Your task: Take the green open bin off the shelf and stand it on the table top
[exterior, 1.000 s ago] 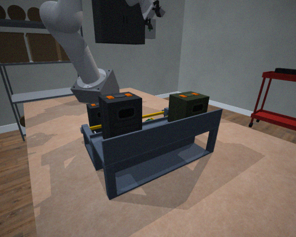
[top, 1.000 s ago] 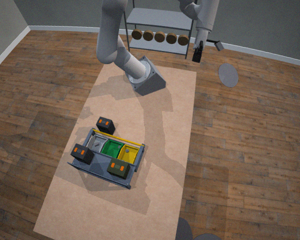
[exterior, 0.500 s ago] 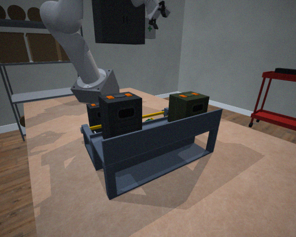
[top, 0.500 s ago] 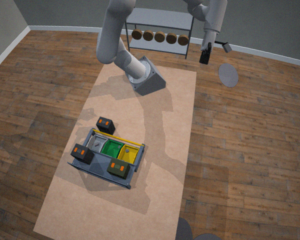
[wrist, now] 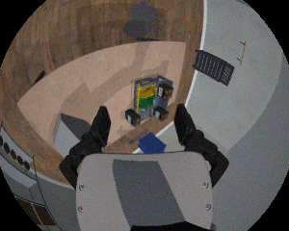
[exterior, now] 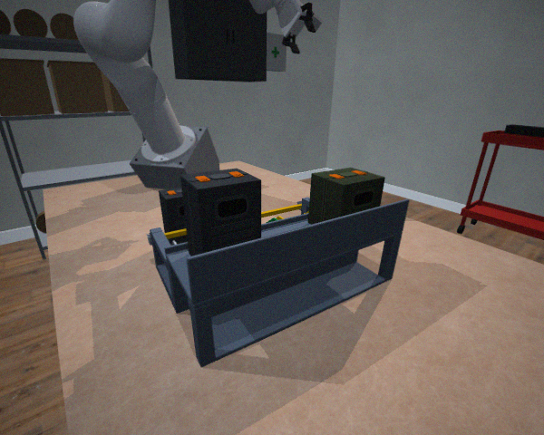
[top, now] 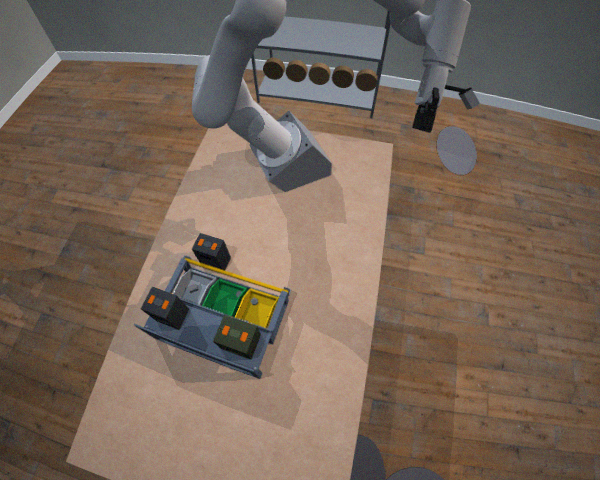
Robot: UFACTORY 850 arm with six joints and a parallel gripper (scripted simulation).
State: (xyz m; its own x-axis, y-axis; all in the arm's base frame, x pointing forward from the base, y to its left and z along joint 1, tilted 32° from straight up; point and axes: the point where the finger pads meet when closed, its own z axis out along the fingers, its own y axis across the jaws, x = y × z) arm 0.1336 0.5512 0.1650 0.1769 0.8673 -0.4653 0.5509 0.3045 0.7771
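Observation:
The green open bin (top: 221,300) (wrist: 145,103) sits in the middle of the shelf (top: 199,335) (exterior: 286,264), between the grey bin (top: 184,285) and the yellow bin (top: 261,311) (wrist: 146,92). A small grey part shows in the grey bin and in the yellow bin. A yellow bar (top: 238,278) (exterior: 281,211) runs along the bins' open fronts, on the side toward the robot base. In the exterior view the bins are mostly hidden behind the shelf. My gripper (top: 423,124) (exterior: 303,38) (wrist: 142,113) is open and empty, high up and far from the bins, off the side of the table (top: 352,206).
A dark case (top: 165,310) (exterior: 223,210) and an olive case (top: 236,339) (exterior: 347,197) stand on top of the shelf. Another dark case (top: 211,253) (exterior: 169,213) stands on the table beside the yellow bar, near the grey bin's end. The robot base (top: 300,165) is at the table's far end.

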